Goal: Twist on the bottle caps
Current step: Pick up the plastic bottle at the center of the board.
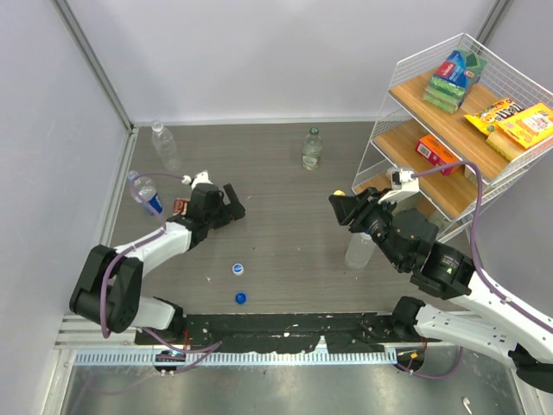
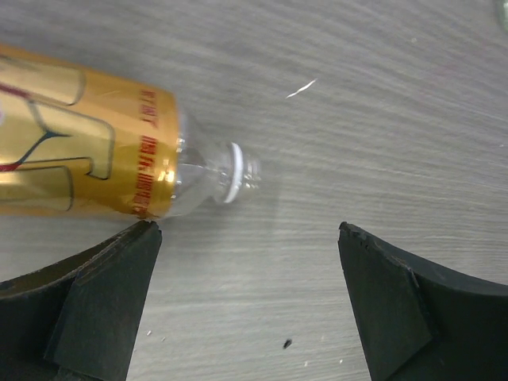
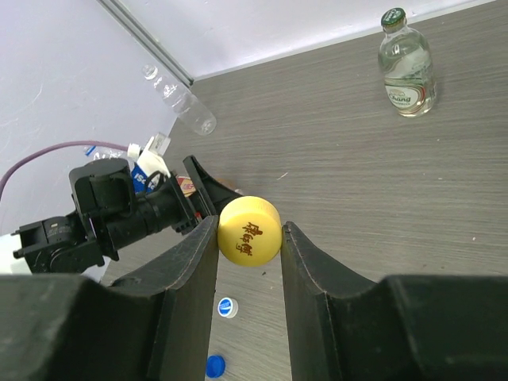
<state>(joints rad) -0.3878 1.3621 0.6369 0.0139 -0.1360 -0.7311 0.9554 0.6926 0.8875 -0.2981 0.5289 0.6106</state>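
Note:
My right gripper (image 3: 249,236) is shut on the yellow cap (image 3: 249,230) and holds it above the table; the same gripper (image 1: 339,202) sits mid-right in the top view. An amber bottle (image 2: 95,151) lies on its side with its uncapped neck (image 2: 242,171) pointing right, just ahead of my open left gripper (image 2: 248,238), which holds nothing. In the top view that left gripper (image 1: 226,206) is at the left. A white cap with a blue middle (image 1: 238,269) and a dark blue cap (image 1: 241,298) lie near the front.
A blue-label bottle (image 1: 147,197) and a clear bottle (image 1: 164,145) stand at the far left. A green-capped bottle (image 1: 312,149) stands at the back. Another clear bottle (image 1: 359,249) is beside my right arm. A wire shelf (image 1: 406,65) with boxed snacks fills the right.

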